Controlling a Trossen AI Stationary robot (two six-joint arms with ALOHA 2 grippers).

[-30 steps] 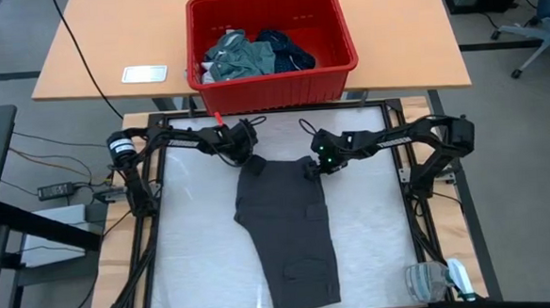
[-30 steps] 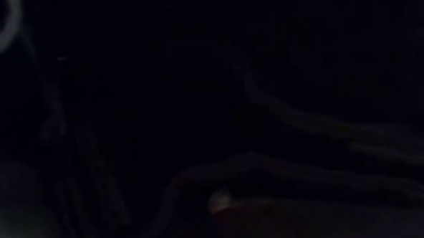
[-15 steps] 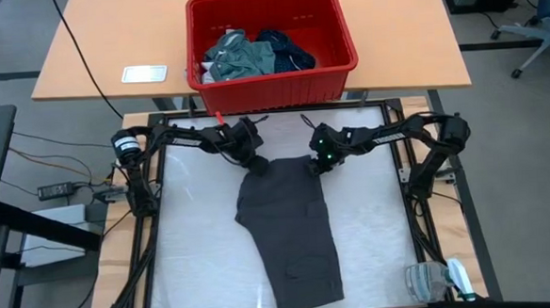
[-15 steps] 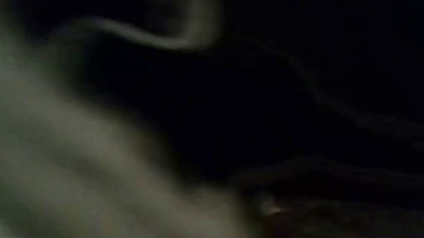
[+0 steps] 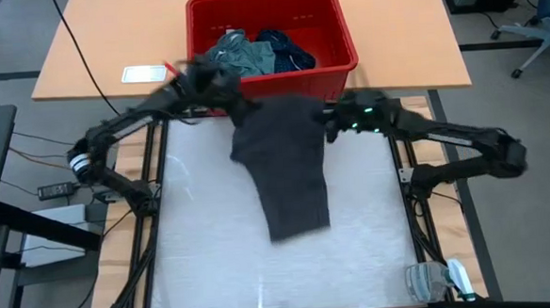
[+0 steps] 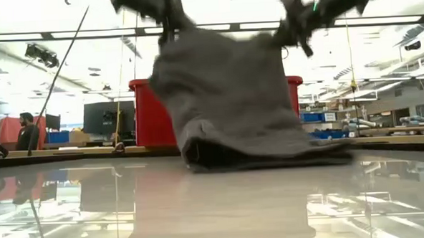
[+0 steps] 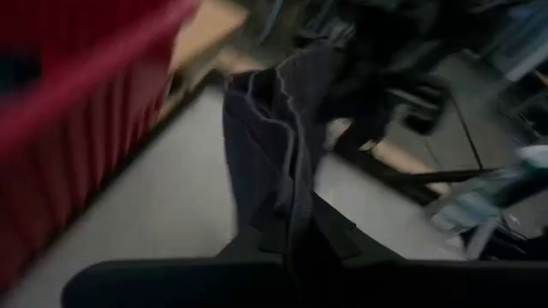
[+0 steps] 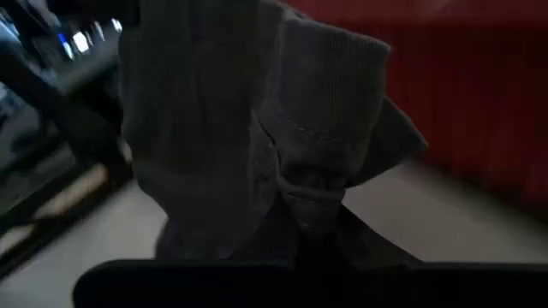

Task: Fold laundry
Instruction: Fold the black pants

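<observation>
- Both tools have lifted the grey trousers (image 5: pixel 288 167) toward the far basket (image 5: pixel 340 37).
- Left tool (image 5: pixel 223 89) and right tool (image 5: pixel 335 124) pinch the waistband corners; keep them level, apart.

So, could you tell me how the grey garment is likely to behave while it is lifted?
Probably floppy: the grey garment sags between the left pincer and right pincer. Likely light, hanging from two corner pinches. Its lower end may drag and crumple on the table.
</observation>
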